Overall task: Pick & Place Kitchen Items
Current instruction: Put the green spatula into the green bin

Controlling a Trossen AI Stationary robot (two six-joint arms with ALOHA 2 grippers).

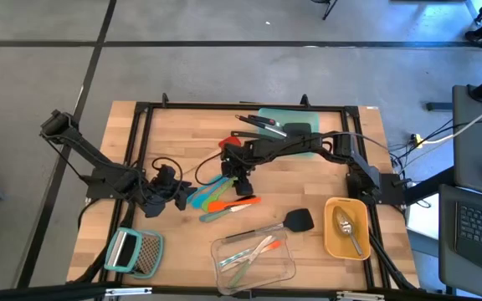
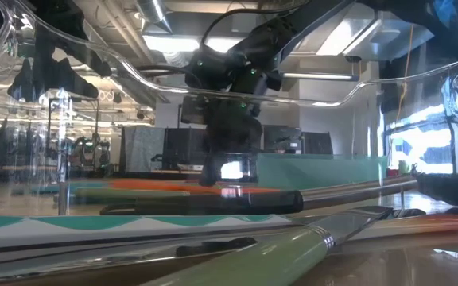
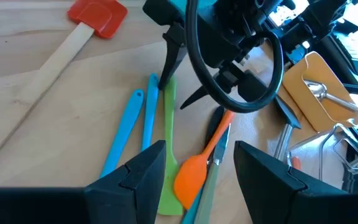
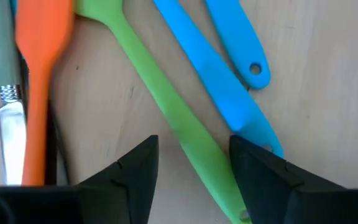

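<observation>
Both arms are dark, near-black, built of slim tubular links joined by bulkier rounded housings; the left arm (image 1: 99,163) ends its far link in a blocky square cap; the right arm (image 1: 325,144) carries a boxy black base block at the table's edge. Black cables trail along each arm; one thick, glossy cable loops in a wide ring in front of the right gripper (image 3: 178,74). Its fingers (image 3: 171,59) are thin, tapered black blades; small green lights glow on the housing above them. The left gripper (image 3: 196,168) has broad, matte black fingers (image 3: 138,177) with angular, faceted edges, widening behind the tips into a flat black body.
</observation>
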